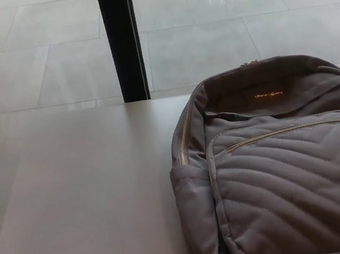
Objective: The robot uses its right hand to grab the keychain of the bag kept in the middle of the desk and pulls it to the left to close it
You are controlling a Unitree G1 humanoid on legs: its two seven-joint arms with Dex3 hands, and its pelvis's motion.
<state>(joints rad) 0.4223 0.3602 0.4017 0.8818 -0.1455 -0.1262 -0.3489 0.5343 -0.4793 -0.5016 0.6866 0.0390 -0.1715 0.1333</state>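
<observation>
As the bag (281, 167) lies on the desk (91, 199), its top seems unzipped.

Pale desk (84, 200) is taking up most of the view, and just one grey quilted backpack (282, 173) is lying on its right part, running off frame.

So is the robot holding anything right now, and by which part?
Nothing visibly: neither hand is in view, and the grey bag lies alone on the desk.
</observation>
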